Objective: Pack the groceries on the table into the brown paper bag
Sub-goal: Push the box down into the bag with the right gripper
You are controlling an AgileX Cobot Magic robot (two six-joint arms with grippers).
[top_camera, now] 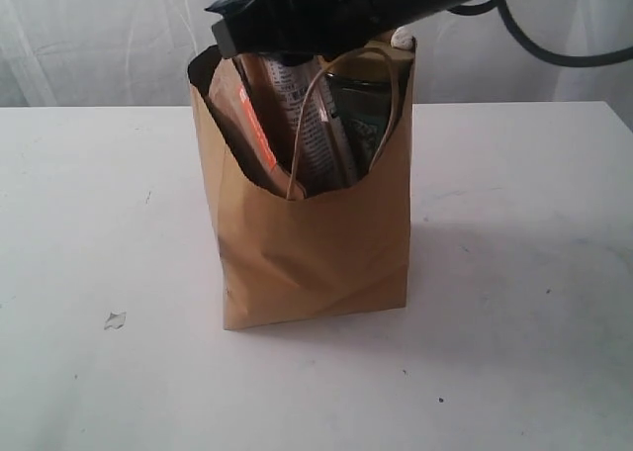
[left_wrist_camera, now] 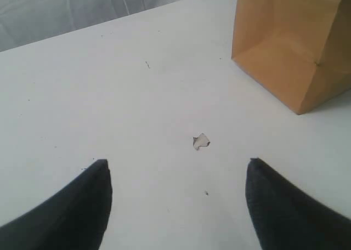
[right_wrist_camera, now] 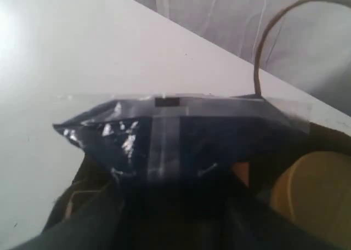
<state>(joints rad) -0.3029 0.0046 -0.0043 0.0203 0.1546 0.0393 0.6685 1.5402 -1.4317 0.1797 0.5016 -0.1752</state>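
The brown paper bag (top_camera: 312,253) stands upright mid-table, with a corner of it also in the left wrist view (left_wrist_camera: 290,47). Inside it I see a brown-orange pouch (top_camera: 252,125), a long white printed packet (top_camera: 307,125) and a dark jar (top_camera: 361,115); a gold lid (right_wrist_camera: 312,189) shows from above. My right gripper (top_camera: 287,21) hovers over the bag's mouth, shut on a dark blue packet (right_wrist_camera: 164,129) with a clear sealed edge; its fingers are lost in shadow (right_wrist_camera: 170,206). My left gripper (left_wrist_camera: 178,173) is open and empty, low over the white table (left_wrist_camera: 137,96).
One twisted loop handle (top_camera: 326,105) arches up from the bag's front rim; another (right_wrist_camera: 263,47) arches up beside the held packet. A small scuff (left_wrist_camera: 201,142) marks the tabletop ahead of the left fingers. White curtain backs the table's far edge.
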